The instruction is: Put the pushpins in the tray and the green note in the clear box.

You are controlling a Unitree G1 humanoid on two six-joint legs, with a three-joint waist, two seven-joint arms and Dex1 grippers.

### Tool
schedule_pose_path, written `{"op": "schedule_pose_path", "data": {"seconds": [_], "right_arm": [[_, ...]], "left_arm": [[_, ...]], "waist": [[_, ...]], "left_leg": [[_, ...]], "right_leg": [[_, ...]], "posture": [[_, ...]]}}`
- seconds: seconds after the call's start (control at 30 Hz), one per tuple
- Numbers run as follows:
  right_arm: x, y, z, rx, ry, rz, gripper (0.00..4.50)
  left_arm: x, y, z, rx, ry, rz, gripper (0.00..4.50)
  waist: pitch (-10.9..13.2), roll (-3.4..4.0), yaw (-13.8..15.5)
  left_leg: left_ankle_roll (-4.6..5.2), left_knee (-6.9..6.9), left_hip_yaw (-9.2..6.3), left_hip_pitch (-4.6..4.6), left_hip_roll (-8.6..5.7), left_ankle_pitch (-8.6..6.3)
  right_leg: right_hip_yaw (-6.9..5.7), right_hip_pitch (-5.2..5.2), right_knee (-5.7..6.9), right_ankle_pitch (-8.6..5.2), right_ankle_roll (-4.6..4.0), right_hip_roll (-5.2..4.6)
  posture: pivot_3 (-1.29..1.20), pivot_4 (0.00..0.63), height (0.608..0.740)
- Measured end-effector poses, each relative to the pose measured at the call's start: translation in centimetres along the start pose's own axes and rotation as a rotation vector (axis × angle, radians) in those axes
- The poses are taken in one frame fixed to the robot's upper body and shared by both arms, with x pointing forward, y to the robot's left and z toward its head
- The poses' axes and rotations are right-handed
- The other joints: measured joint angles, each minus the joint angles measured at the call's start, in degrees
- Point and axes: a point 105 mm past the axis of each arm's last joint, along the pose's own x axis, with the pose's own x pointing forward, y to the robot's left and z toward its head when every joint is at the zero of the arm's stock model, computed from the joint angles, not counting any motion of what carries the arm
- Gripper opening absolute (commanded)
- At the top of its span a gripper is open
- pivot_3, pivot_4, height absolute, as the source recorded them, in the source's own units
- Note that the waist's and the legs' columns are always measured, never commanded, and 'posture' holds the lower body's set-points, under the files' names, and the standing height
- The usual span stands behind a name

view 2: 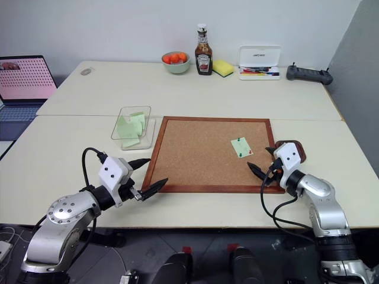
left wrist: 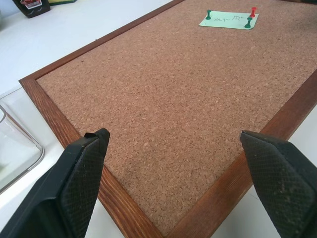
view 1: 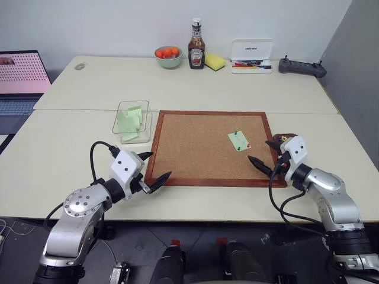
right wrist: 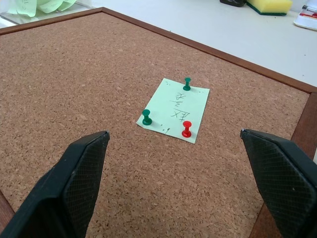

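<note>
The green note (right wrist: 174, 110) lies pinned flat on the right part of the cork board (view 1: 195, 151). Three pushpins hold it: a dark green one (right wrist: 186, 83), another green one (right wrist: 146, 117) and a red one (right wrist: 186, 129). The clear box (view 1: 131, 120), with pale green slips inside, stands just off the board's far left corner. The reddish-brown tray (view 2: 300, 148) sits beside the board's right edge, partly hidden behind my right gripper (view 1: 261, 151). That gripper is open, low over the board's near right corner, pointing at the note. My left gripper (view 1: 156, 166) is open at the board's near left corner.
Along the table's far edge stand a bowl of red fruit (view 1: 169, 57), a ketchup bottle (view 1: 196, 45), a yellow sponge (view 1: 215, 61), a white pen case (view 1: 251, 57) and a black controller (view 1: 302, 68). A laptop (view 1: 21, 80) sits at the far left.
</note>
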Motion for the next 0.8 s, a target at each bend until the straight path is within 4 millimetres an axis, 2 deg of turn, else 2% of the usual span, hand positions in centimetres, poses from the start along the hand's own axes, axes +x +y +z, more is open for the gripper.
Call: {"op": "schedule_pose_path", "data": {"seconds": [0.47, 0.77, 0.8], "right_arm": [[0.0, 0.1, -0.1, 0.003, 0.002, 0.000, 4.50], [-0.2, 0.5, -0.4, 0.010, 0.003, 0.002, 4.50], [-0.3, 0.5, -0.3, 0.008, 0.001, 0.002, 4.50]], "left_arm": [[-0.1, 0.0, -0.4, -0.022, 0.046, -0.009, 4.44], [0.8, 0.4, 1.3, 0.012, 0.004, -0.047, 4.44], [0.9, 0.2, 1.4, 0.014, 0.001, -0.061, 4.28]], "waist": [[0.00, 0.00, 0.00], [0.00, 0.00, -0.01], [0.00, 0.00, -0.01]], "left_leg": [[0.00, 0.00, 0.00, 0.00, 0.00, 0.00], [0.00, 0.00, 0.02, 0.00, -0.01, 0.00], [0.00, 0.00, 0.03, 0.00, -0.01, 0.00]], "right_leg": [[0.00, 0.00, 0.00, 0.00, 0.00, 0.00], [0.01, 0.00, 0.00, 0.03, 0.05, 0.00], [0.01, 0.00, 0.01, 0.03, 0.05, 0.00]], "posture": [[0.00, 0.150, 0.740], [0.00, 0.150, 0.740], [0.00, 0.150, 0.740]]}}
